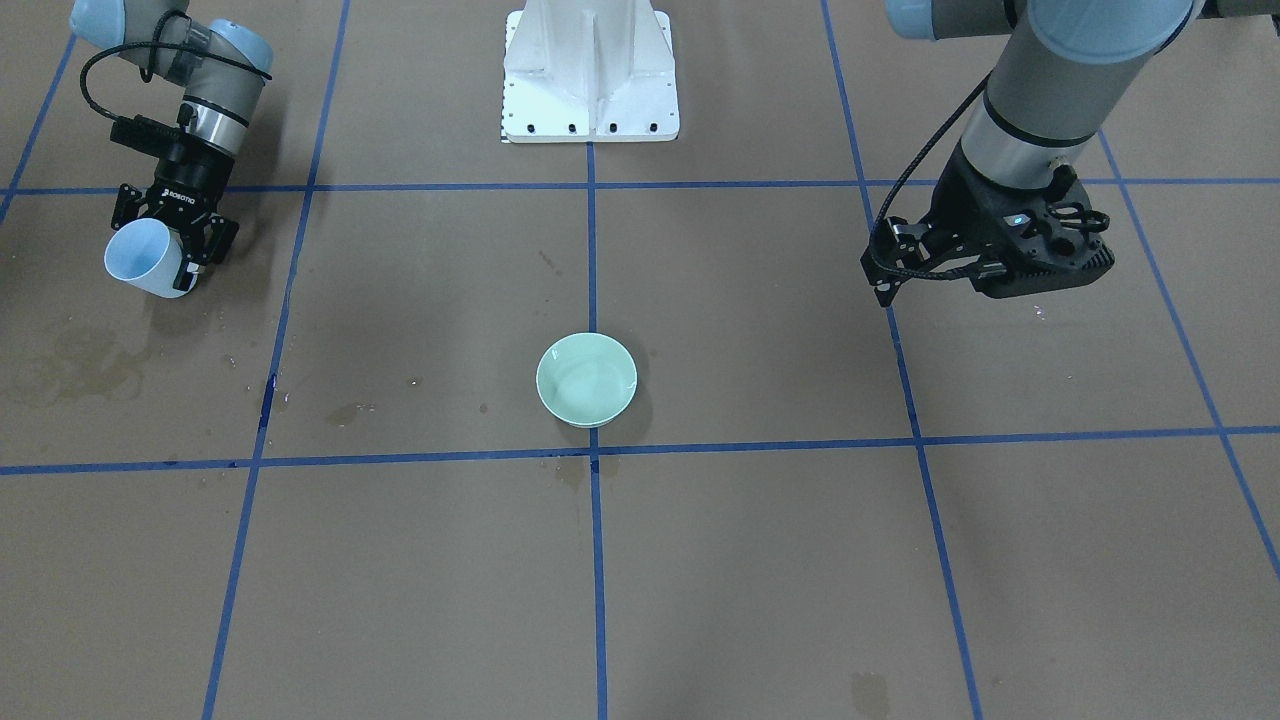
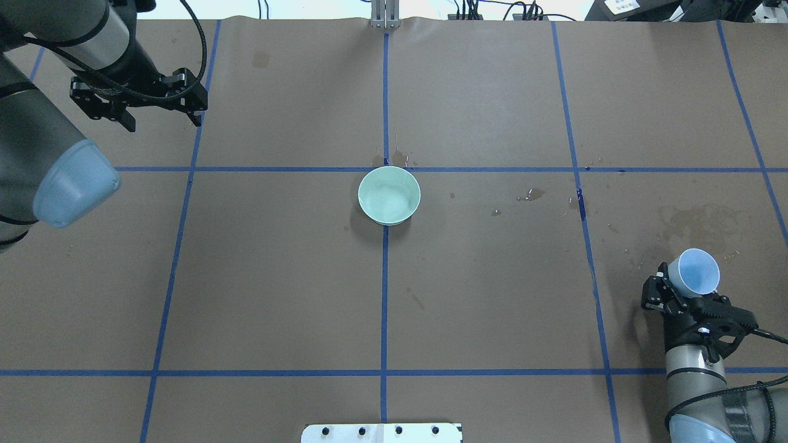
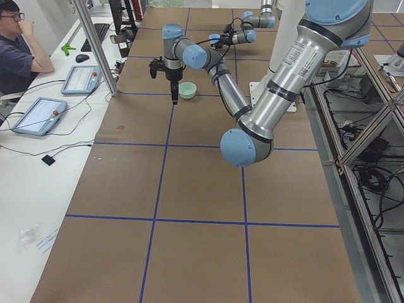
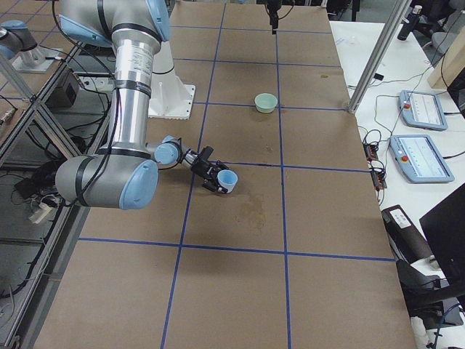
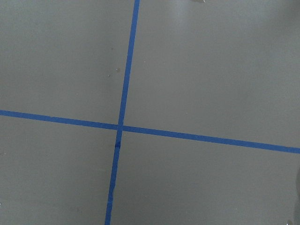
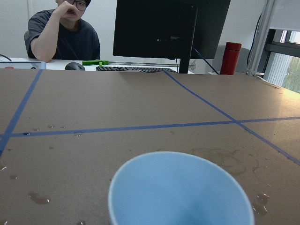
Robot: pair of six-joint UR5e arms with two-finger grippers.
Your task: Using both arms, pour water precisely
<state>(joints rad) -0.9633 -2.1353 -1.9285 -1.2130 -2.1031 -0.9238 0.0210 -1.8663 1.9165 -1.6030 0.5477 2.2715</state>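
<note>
Blue cup (image 1: 138, 260), one, tight within right gripper (image 1: 165, 264); one green bowl (image 1: 560, 396) mid-table; left gripper (image 1: 1000, 258): wide open.

front: across table (image 1: 760, 560), steeply down | overhead: opposite side, high | shared: central bowl (image 1: 586, 380) | sides: table ends | wrists: close

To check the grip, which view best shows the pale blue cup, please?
Exterior front-facing: the pale blue cup shows side and mouth in the right pincer. Overhead: mostly mouth; right wrist: rim; exterior right: tiny.
</note>
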